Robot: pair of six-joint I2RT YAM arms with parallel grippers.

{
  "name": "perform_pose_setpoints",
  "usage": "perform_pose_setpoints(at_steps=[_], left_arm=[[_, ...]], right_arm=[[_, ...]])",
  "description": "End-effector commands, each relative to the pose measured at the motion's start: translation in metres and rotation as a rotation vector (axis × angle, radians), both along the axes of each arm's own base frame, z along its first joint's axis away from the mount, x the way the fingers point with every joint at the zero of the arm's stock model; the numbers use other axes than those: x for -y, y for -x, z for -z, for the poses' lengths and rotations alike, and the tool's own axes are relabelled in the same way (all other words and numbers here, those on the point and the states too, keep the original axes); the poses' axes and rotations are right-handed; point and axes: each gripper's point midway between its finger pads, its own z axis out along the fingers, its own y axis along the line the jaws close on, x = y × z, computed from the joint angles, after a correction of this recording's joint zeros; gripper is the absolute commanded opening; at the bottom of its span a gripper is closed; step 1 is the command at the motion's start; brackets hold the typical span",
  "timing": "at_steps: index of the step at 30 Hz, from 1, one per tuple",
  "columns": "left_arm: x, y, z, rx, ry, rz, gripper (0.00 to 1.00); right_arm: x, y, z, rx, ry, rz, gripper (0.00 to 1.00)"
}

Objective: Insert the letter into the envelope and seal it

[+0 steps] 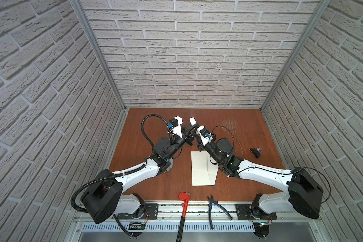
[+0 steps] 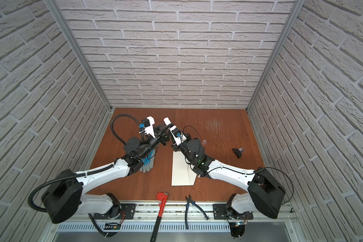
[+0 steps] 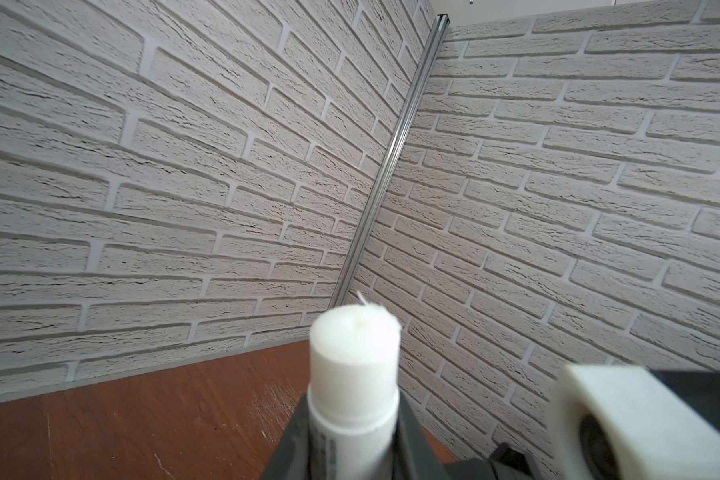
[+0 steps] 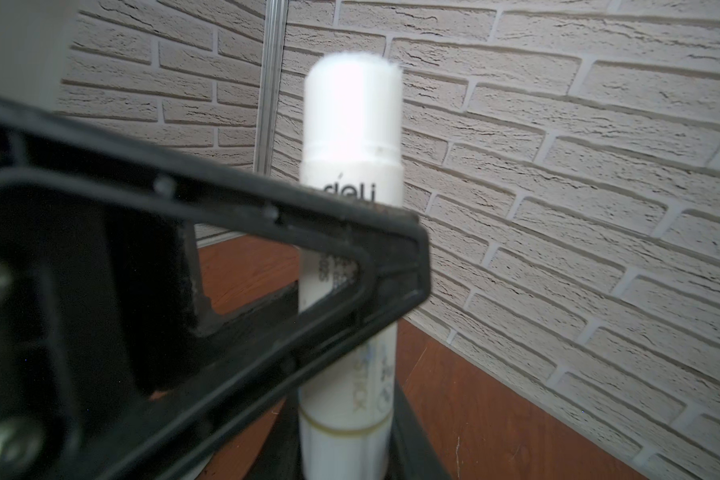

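Observation:
A white glue stick (image 1: 192,121) is held up above the back middle of the table, its bare glue end uppermost. My left gripper (image 1: 190,128) is shut on its barrel, a finger (image 3: 296,440) on each side of it. My right gripper (image 4: 346,449) is shut on the stick's lower end, below the left one. The envelope (image 1: 200,169) lies flat in the middle of the table in both top views, partly under the right arm, with a crease down its right part. The letter is out of view.
A red pipe wrench (image 1: 183,201) and blue-handled pliers (image 1: 215,206) lie at the table's front edge. A grey and blue glove (image 2: 148,162) lies under the left arm. A small black object (image 1: 256,152) sits at the right. Brick walls close three sides.

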Motion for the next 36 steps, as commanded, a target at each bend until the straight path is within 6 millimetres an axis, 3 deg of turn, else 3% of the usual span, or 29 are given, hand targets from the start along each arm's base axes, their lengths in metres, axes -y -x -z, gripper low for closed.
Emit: perform_pose_setpoints(at_steps=[1,6,11,19,25,29,32,34,36], left_arm=[[0.000,0.007,-0.029,0.077,0.062,0.019,0.00],[0.006,0.007,-0.021,0.053,0.051,0.051,0.00],[0.012,0.013,-0.014,0.025,0.024,0.148,0.00],[0.026,0.079,-0.024,0.124,0.008,0.568,0.00],[0.018,0.101,-0.029,0.120,0.062,0.719,0.00],[0.019,0.104,-0.031,0.109,0.075,0.752,0.00],[0.018,0.099,-0.033,0.108,0.089,0.726,0.00],[0.017,0.090,-0.036,0.096,0.107,0.677,0.00],[0.013,0.073,-0.039,0.073,0.139,0.590,0.00]], right_arm=[[-0.004,0.004,-0.024,0.039,-0.047,-0.025,0.22],[-0.007,0.010,-0.032,0.044,-0.040,-0.065,0.16],[-0.009,0.029,-0.046,0.013,-0.066,-0.156,0.08],[-0.020,0.095,-0.059,-0.191,-0.111,-0.559,0.06],[-0.003,0.122,-0.078,-0.275,-0.196,-0.707,0.06],[0.008,0.127,-0.083,-0.306,-0.210,-0.734,0.06],[0.015,0.119,-0.076,-0.290,-0.161,-0.665,0.17],[0.022,0.109,-0.063,-0.280,-0.093,-0.581,0.43],[0.031,0.098,-0.049,-0.270,-0.032,-0.488,0.57]])
